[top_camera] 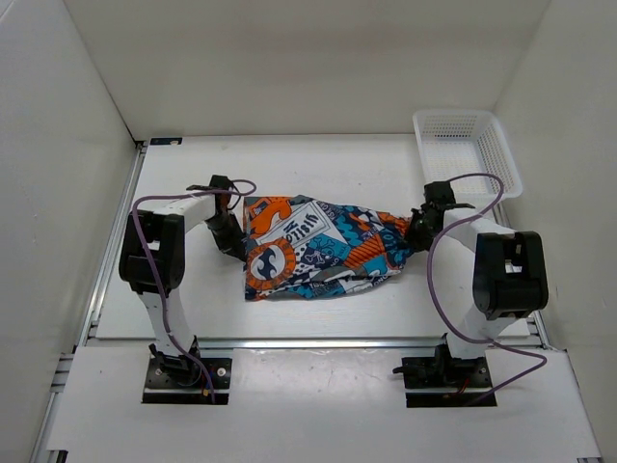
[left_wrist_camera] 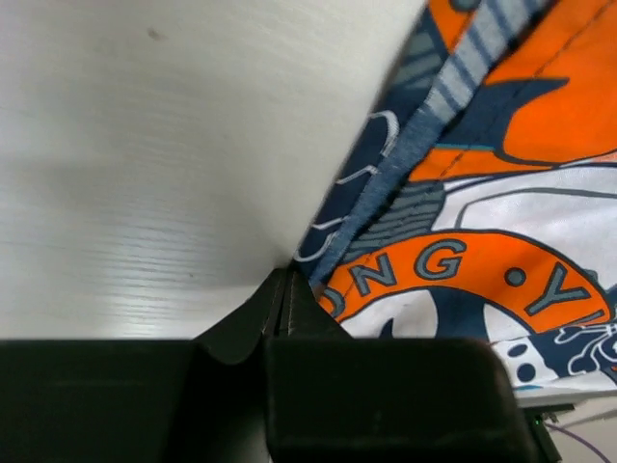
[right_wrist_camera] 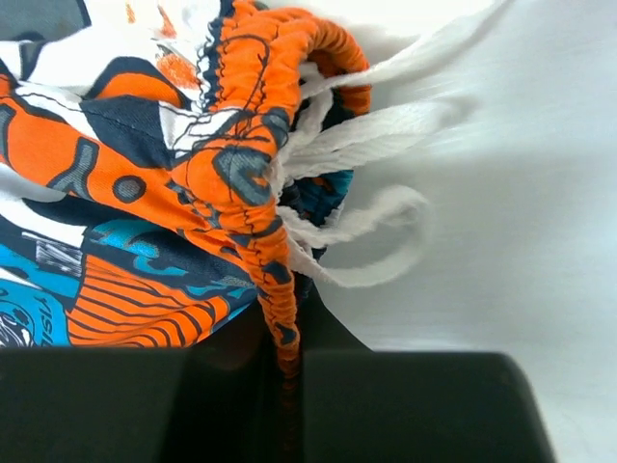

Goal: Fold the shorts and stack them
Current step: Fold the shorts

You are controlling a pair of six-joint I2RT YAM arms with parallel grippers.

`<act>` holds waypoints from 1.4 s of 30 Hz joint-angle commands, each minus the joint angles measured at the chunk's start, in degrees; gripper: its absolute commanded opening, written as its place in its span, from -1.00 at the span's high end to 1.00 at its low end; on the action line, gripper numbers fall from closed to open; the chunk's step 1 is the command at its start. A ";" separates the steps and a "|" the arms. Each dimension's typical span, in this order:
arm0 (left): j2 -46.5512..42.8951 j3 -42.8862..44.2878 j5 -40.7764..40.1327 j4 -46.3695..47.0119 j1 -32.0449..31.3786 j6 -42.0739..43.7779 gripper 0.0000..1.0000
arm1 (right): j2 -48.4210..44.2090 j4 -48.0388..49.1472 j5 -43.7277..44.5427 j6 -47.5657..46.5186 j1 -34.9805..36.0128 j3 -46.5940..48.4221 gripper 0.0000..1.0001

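Two grippers were found at opposite ends of the shorts (top_camera: 318,249), which lay rumpled and unfolded on the table (top_camera: 337,169), stretched between the two sets of jaws. We noted the left gripper (top_camera: 237,247) with its jaws drawn together to a thin seam in the left wrist view, the hemmed edge of the cloth running right into their tips. We judged that a small bite of hem was pinched there, though how much cloth sat inside was hidden. The right gripper (top_camera: 415,236) had its jaws likewise all but closed, and the gathered orange waistband (right_wrist_camera: 241,174) passed down into the narrow slot between them, so it held the shorts by the waist. The white drawstring (right_wrist_camera: 371,145) lay loose just ahead and to the right of those jaws, outside the grip. A white basket (top_camera: 465,145) stood beyond the right jaws, apart from the cloth. We judged the fold not yet begun. Risks recorded: the left bite looked shallow, so a lift or pull could slip the hem free and drop that end. Both holds were on a bunched garment, so an uneven pull could twist it rather than flatten it. The loose drawstring could trail under a fold or catch on the right jaws at release.
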 commanded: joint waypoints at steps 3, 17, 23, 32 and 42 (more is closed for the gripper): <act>-0.10 1.81 -0.82 1.67 0.37 0.18 0.79 | -4.38 -3.88 6.03 -1.83 -0.23 5.04 1.00; 5.62 3.57 1.72 3.34 -0.94 1.32 0.79 | -2.19 -19.52 12.97 -7.01 21.79 29.90 1.00; 5.62 3.04 1.72 3.87 -0.94 1.85 0.79 | 11.69 -28.14 19.82 -5.34 35.97 47.48 1.00; 4.57 2.52 2.25 3.87 -0.42 1.85 0.79 | 26.37 -31.40 20.89 -3.50 47.76 65.77 1.00; 2.54 1.99 1.72 3.87 1.34 1.85 0.79 | 31.22 -27.27 18.78 -3.50 50.66 71.23 1.00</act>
